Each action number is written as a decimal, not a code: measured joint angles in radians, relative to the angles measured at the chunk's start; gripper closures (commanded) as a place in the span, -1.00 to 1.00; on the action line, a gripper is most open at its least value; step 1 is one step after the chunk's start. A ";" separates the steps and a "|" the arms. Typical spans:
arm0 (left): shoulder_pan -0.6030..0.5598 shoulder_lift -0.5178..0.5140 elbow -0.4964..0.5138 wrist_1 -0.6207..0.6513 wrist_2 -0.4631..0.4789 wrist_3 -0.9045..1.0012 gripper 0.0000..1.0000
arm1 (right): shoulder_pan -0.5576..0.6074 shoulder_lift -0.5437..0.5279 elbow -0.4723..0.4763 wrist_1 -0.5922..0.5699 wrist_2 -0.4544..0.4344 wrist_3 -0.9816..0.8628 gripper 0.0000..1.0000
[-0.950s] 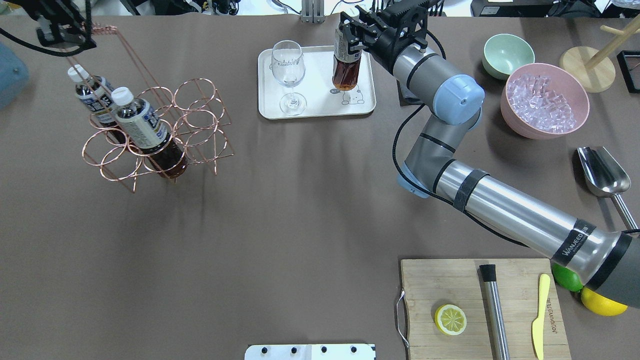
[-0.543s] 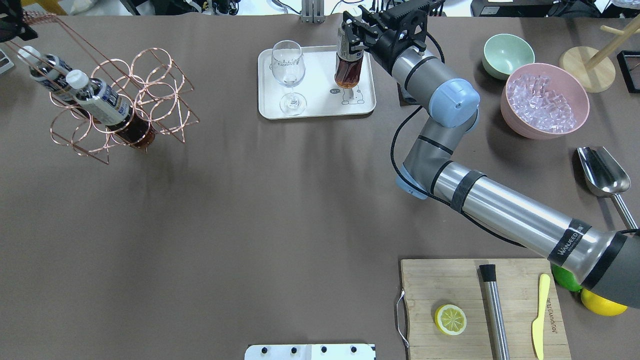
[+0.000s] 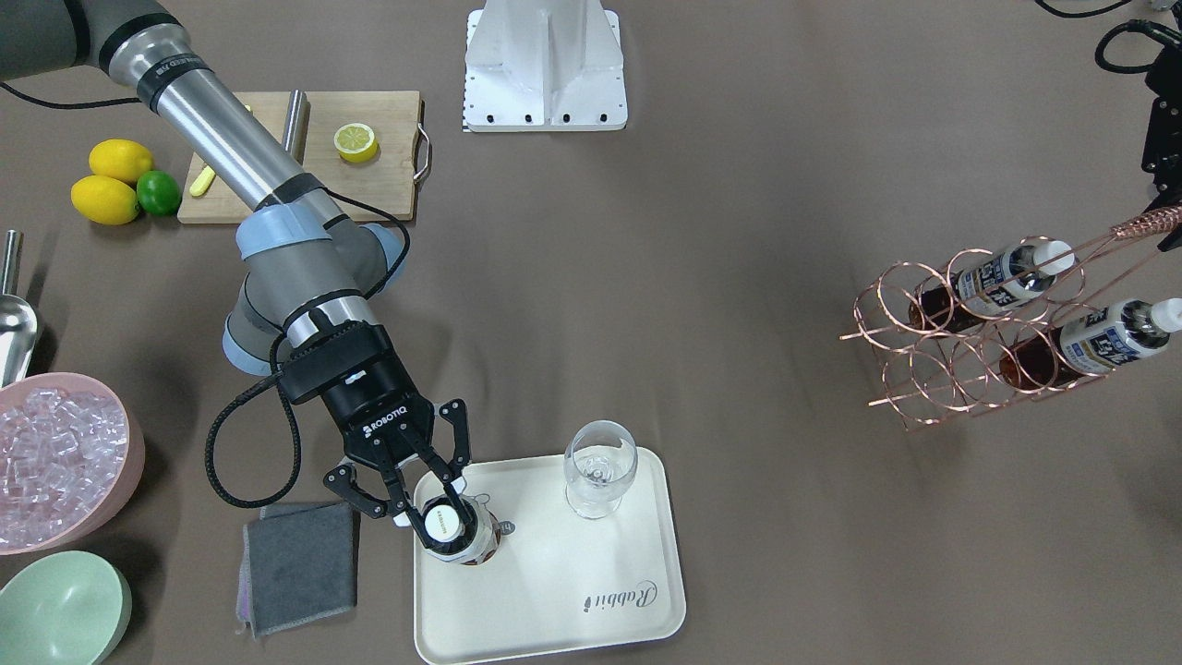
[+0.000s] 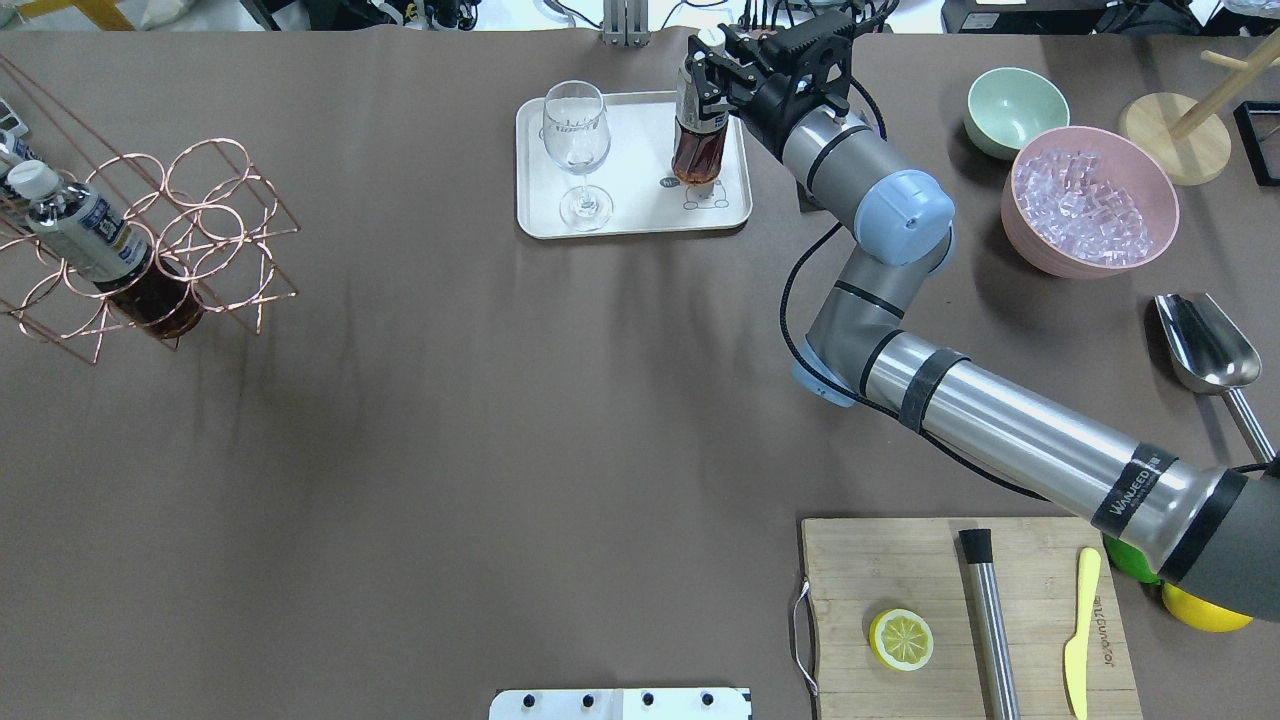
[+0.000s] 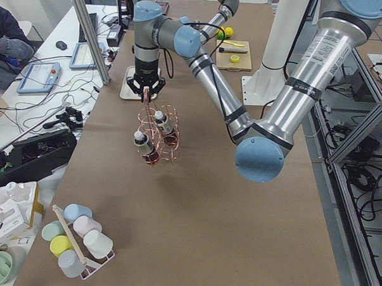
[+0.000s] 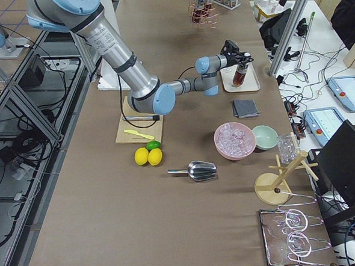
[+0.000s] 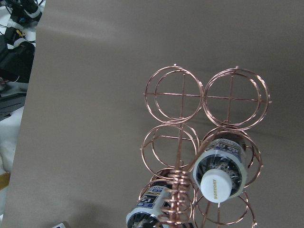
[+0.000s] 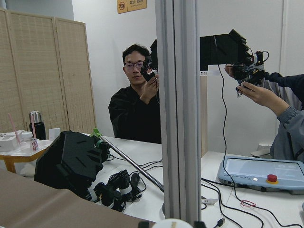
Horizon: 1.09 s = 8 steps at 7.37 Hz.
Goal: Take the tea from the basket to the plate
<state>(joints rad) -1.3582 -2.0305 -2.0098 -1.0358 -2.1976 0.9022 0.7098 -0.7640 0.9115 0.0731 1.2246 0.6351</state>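
Observation:
My right gripper is shut on a tea bottle near its neck and holds it upright on the bear-print end of the cream plate. In the front view the right gripper has its fingers on either side of the white-capped tea bottle on the plate. My left gripper, at the frame's edge, holds the coiled wire handle of the copper basket, which hangs tilted above the table. The basket carries two more bottles.
A stemmed glass stands on the plate beside the bottle. A grey cloth, a green bowl, a pink ice bowl and a metal scoop lie to the right. A cutting board is at the front right.
My left arm has carried the hanging basket leftward. My right gripper has kept the bottle at almost the same spot over the plate.

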 measured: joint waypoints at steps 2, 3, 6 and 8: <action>-0.026 0.049 0.000 -0.005 0.001 0.113 1.00 | -0.003 0.000 -0.005 0.000 -0.002 0.000 1.00; -0.035 0.068 0.000 -0.006 0.003 0.173 1.00 | -0.005 0.001 -0.006 0.000 -0.002 0.000 0.29; -0.048 0.157 0.003 -0.070 0.007 0.321 1.00 | -0.006 0.006 -0.006 0.002 0.004 0.001 -0.13; -0.051 0.215 0.008 -0.122 0.006 0.376 1.00 | -0.007 0.005 -0.006 0.003 0.006 0.002 -0.99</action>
<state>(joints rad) -1.4088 -1.8152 -2.0014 -1.1578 -2.1920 1.2784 0.7027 -0.7585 0.9051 0.0766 1.2303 0.6368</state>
